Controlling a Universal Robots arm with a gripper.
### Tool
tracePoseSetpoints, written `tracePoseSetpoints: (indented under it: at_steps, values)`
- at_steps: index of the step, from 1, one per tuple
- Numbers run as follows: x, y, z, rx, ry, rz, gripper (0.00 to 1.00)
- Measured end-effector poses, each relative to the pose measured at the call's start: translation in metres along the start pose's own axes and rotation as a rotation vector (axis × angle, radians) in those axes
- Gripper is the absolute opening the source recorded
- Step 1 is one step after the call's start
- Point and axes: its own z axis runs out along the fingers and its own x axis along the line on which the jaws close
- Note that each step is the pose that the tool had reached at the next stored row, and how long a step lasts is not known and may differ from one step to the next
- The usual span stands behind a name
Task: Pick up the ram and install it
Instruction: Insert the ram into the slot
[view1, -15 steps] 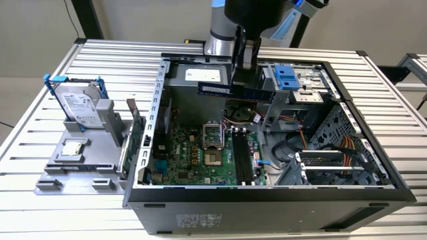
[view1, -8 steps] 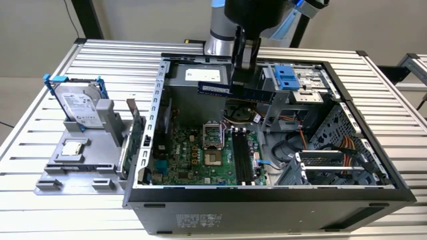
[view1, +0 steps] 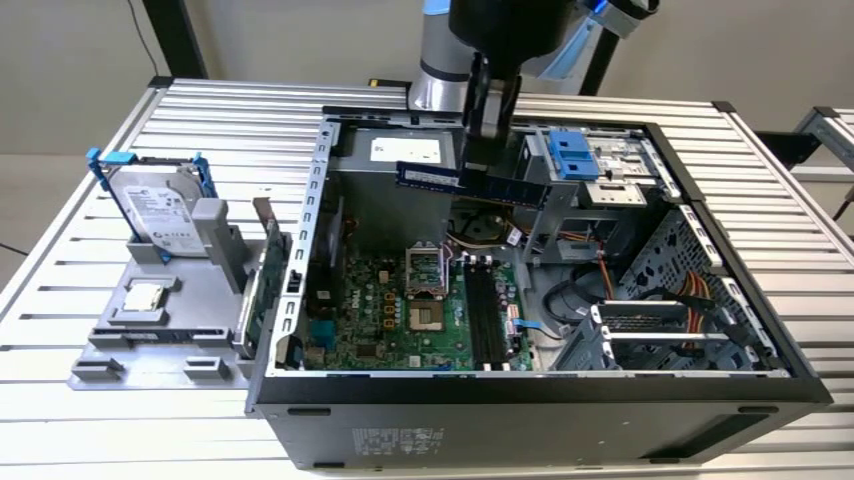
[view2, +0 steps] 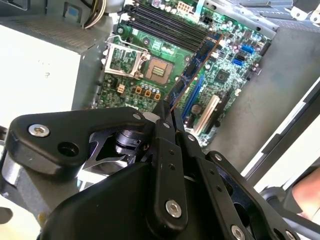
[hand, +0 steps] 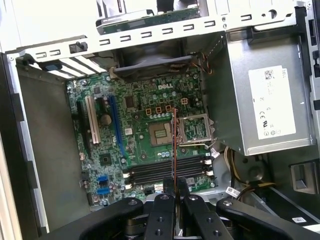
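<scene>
Soft, even light washed the counter (view1: 200, 110) in the exterior view — barely a shadow — while inside the case (view1: 534, 415) it sat dimmer. In the second wrist view a pale panel (view2: 35, 75) blew out white, and the end effector (view2: 167, 114) read near black.

The exterior view's top edge cuts off the arm (view1: 501, 40), and the jaws hide the middle of the ram (view1: 430, 176). A blurred shape, cropped in the second wrist view, is perhaps a hand (view2: 306, 192).
</scene>
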Motion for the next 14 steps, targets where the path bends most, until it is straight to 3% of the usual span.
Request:
tracePoseSetpoints:
  at_steps: [14]
  values:
    - [0.0,0.0,0.0,-0.0009,-0.0007,0.048,0.0]
